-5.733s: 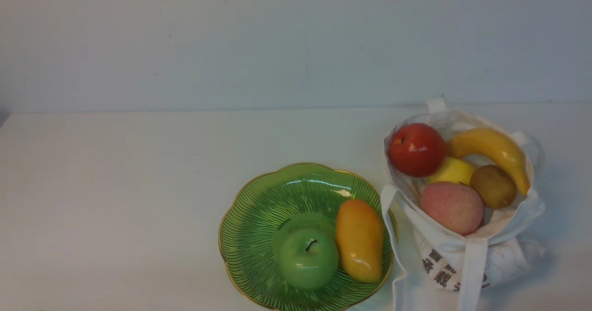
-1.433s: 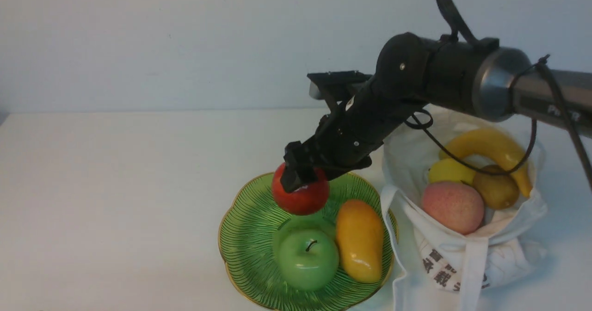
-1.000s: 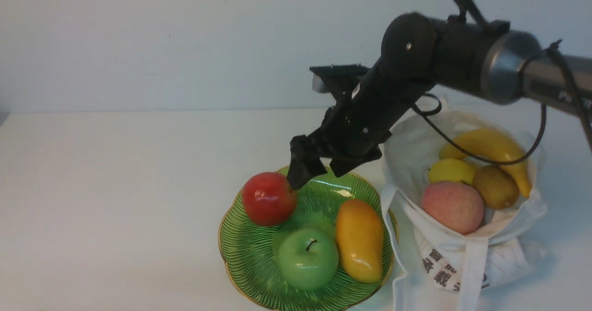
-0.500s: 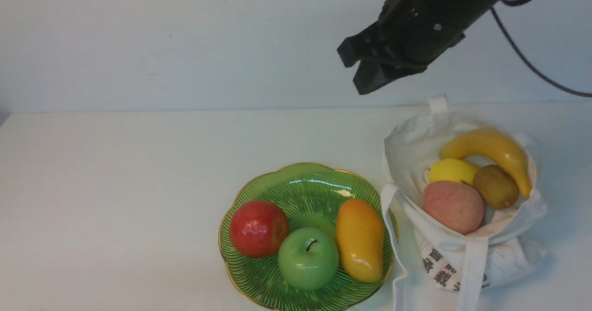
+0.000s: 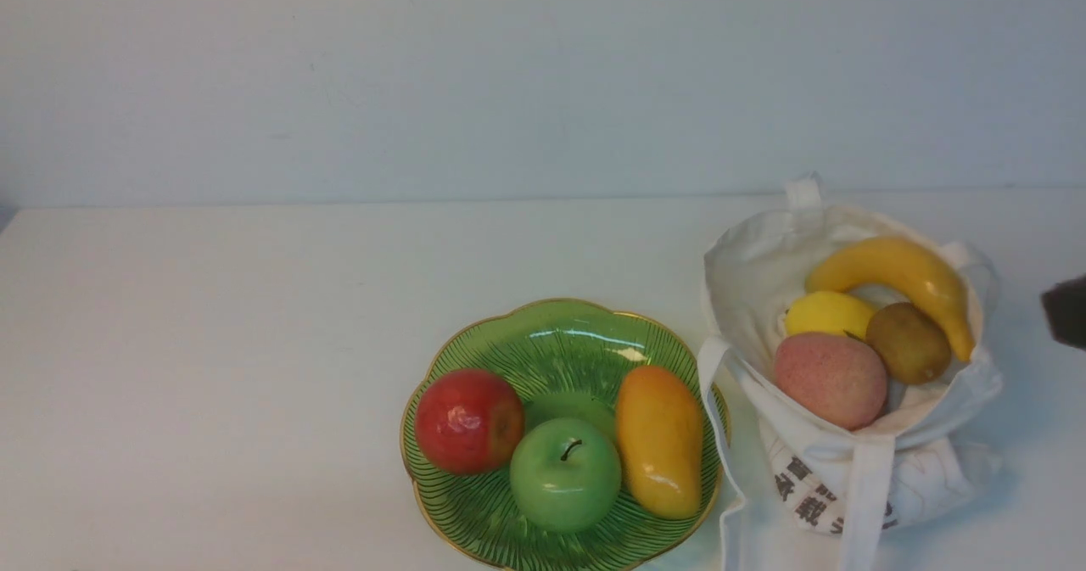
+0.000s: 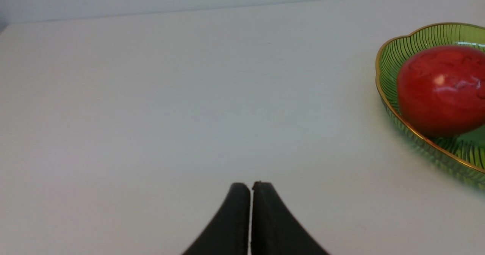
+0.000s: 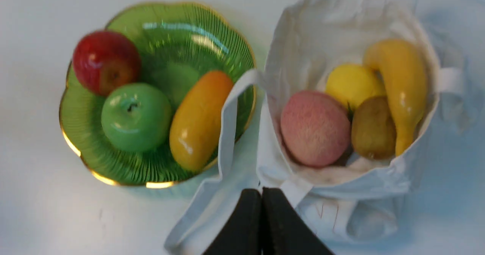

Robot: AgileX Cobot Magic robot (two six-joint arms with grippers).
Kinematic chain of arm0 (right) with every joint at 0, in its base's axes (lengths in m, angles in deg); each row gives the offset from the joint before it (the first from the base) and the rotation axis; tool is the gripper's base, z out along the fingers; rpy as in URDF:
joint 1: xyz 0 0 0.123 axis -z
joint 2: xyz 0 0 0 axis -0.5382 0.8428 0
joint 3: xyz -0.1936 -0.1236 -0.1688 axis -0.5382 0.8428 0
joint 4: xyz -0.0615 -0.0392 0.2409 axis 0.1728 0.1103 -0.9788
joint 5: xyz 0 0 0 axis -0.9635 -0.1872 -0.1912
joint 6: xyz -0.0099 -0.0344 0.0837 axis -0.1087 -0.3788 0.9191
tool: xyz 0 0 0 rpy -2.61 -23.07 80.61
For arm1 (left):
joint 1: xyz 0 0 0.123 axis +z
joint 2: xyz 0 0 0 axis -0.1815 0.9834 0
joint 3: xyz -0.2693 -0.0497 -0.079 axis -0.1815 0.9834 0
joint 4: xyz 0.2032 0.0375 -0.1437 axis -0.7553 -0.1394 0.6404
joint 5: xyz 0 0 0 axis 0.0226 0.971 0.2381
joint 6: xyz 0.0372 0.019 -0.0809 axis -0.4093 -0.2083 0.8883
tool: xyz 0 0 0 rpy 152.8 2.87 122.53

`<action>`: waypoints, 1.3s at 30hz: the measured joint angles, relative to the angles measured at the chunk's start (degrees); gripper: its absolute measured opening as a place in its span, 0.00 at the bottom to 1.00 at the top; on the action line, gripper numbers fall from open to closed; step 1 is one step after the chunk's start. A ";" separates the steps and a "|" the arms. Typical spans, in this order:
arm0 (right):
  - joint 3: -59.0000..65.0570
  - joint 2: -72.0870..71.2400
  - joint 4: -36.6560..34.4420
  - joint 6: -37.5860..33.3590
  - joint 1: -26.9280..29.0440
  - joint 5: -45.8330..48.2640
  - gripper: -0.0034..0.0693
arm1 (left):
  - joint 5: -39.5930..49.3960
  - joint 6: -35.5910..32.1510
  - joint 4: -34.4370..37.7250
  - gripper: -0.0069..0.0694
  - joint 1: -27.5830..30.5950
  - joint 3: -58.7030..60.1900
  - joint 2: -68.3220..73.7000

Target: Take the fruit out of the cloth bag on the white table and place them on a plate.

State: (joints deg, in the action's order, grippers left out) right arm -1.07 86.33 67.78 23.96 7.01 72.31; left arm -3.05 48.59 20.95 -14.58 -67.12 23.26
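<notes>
The apple [image 5: 469,422] is on the plate [image 5: 551,342]; four fruits [image 5: 830,380] are left in the bag [image 5: 942,469] beside it. Left gripper [image 6: 250,186] and right gripper [image 7: 261,192] are both pinched together, empty.

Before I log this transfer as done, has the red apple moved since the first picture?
Yes. The red apple left the cloth bag and now lies to its left, on the plate.

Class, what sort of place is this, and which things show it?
Likely a robot test bench: plain white table against a blank wall, glossy fruit staged on a plate and in a cloth bag, left gripper and right gripper in view.
</notes>
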 joint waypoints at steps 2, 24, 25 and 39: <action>9.10 -8.70 0.17 0.00 0.00 -10.55 0.03 | 0.00 0.00 0.00 0.08 0.00 0.00 0.00; 37.78 -39.13 0.43 1.56 0.00 -37.21 0.03 | 0.00 0.00 0.00 0.08 0.00 0.00 0.00; 37.78 -39.13 0.43 1.56 0.00 -37.16 0.03 | 0.00 0.00 0.00 0.08 0.00 0.00 0.00; 37.78 -39.13 0.43 1.56 0.00 -36.38 0.03 | 0.00 0.00 0.00 0.08 0.00 0.00 0.00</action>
State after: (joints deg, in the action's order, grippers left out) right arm 36.72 47.20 68.22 25.52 7.01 35.93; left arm -3.05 48.59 20.95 -14.58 -67.12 23.26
